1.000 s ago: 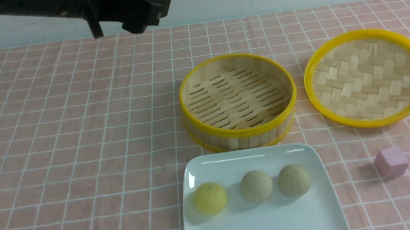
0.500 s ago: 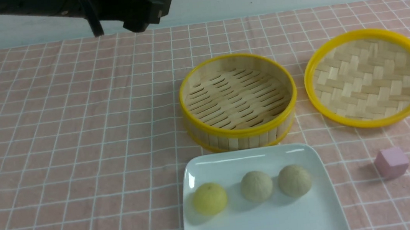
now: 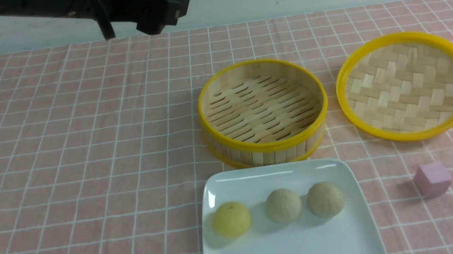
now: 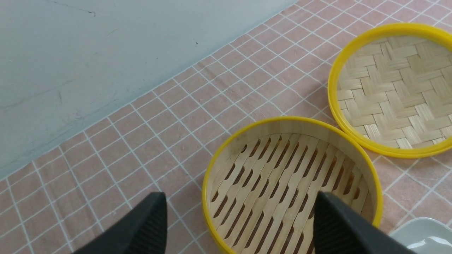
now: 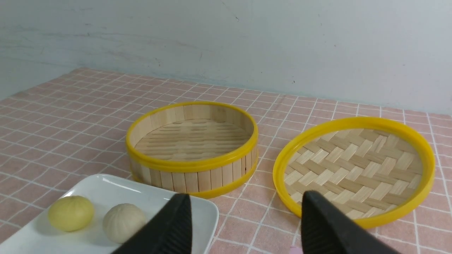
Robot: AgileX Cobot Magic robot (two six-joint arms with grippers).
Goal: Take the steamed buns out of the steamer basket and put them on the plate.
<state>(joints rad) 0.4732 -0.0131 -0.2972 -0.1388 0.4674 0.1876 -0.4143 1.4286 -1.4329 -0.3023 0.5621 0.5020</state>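
I am counting three steamed buns [image 3: 283, 205] on plate [image 3: 291, 249]; steamer basket [image 3: 267, 147] empty; left gripper [image 4: 240, 203], right gripper [image 5: 243, 203] gaping, unladen; nothing remaining.

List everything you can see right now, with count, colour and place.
steamer basket: one, bamboo with yellow rims, centre, empty
plate: one, white, nearer than the basket
steamed buns: three, one yellow, two beige-grey, in a row on the plate
lid: one, woven bamboo, yellow rim, right of the basket
cube: one, pink, right of the plate
tablecloth: one, pink with white grid, under everything
left tool: one, black, open, empty, raised at the far side
right tool: one, black, open, empty, in its wrist view only
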